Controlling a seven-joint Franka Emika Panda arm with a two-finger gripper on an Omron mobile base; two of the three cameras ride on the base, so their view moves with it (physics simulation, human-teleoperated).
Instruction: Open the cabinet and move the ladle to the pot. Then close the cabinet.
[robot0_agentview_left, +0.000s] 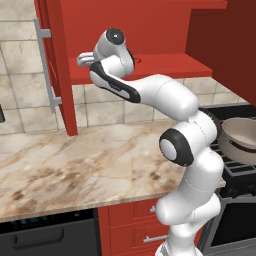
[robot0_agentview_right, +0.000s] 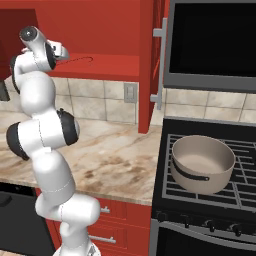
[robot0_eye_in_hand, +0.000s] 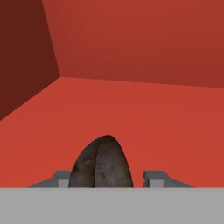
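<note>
The red cabinet (robot0_agentview_left: 165, 65) stands open, its left door (robot0_agentview_left: 55, 65) swung out with a silver bar handle (robot0_agentview_left: 45, 65). My arm reaches onto its lower shelf (robot0_agentview_right: 110, 65). In the hand view, the ladle's dark rounded bowl (robot0_eye_in_hand: 101, 164) lies on the shelf between my gripper's (robot0_eye_in_hand: 108, 176) tips. The left tip sits against it and the right fingertip (robot0_eye_in_hand: 153, 176) stands a little apart. The ladle's thin handle (robot0_agentview_right: 82, 60) trails along the shelf. The grey pot (robot0_agentview_right: 202, 162) sits on the stove, to the right.
The cabinet's right door (robot0_agentview_right: 150, 65) hangs open between shelf and microwave (robot0_agentview_right: 215, 45). A marble counter (robot0_agentview_left: 75, 160) runs below, with red drawers (robot0_agentview_right: 112, 225) under it. The black stove grate (robot0_agentview_right: 245, 185) carries the pot. A dishwasher front (robot0_agentview_left: 45, 235) is at the lower left.
</note>
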